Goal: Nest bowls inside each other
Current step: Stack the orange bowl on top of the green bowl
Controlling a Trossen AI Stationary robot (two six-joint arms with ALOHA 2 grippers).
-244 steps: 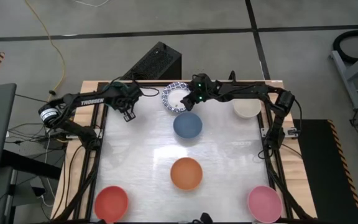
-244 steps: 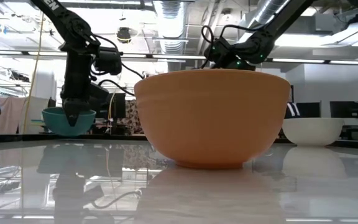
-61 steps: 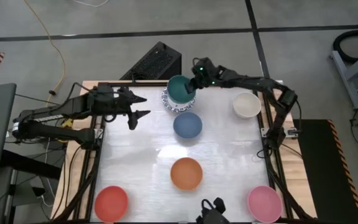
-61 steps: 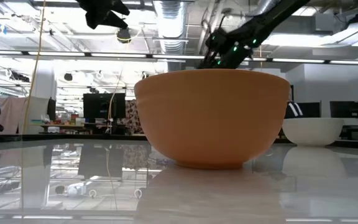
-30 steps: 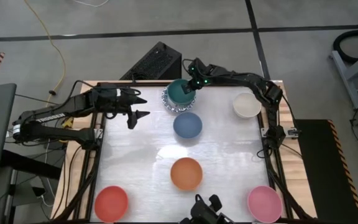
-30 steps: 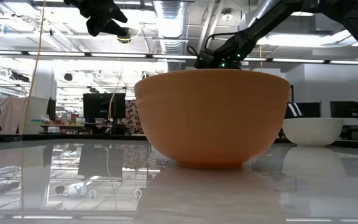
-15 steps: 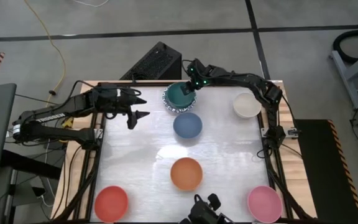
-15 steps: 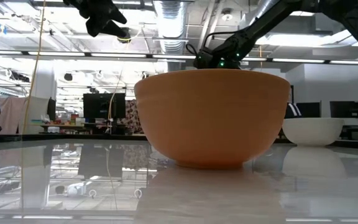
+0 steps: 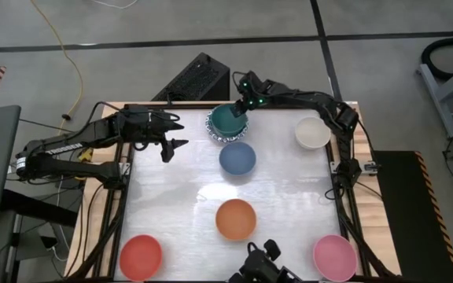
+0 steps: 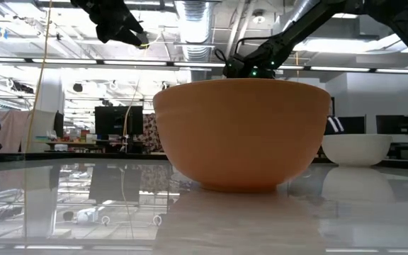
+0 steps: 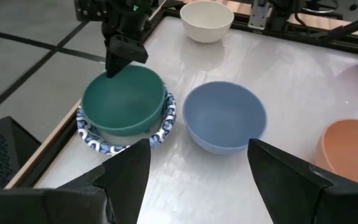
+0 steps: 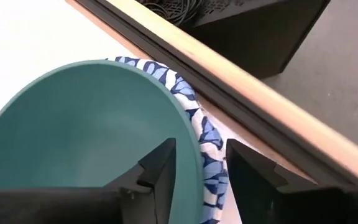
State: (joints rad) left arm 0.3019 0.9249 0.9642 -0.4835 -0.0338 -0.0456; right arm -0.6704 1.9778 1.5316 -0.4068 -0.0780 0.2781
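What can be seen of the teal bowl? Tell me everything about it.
The teal bowl is plain, round, smooth and matte, apparently glazed ceramic or plastic, and empty. It sits upright, nested in a white bowl with a blue-patterned rim, at the table's far edge just behind the blue bowl. The right gripper straddles its far rim, one finger inside and one outside, with gaps beside the rim. Neither finger touches it.

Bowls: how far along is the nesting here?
Done: the teal bowl sits inside the blue-patterned bowl. In hand: the right gripper straddles the teal rim, fingers apart. Left: the blue, orange, cream, red and pink bowls stand separate.
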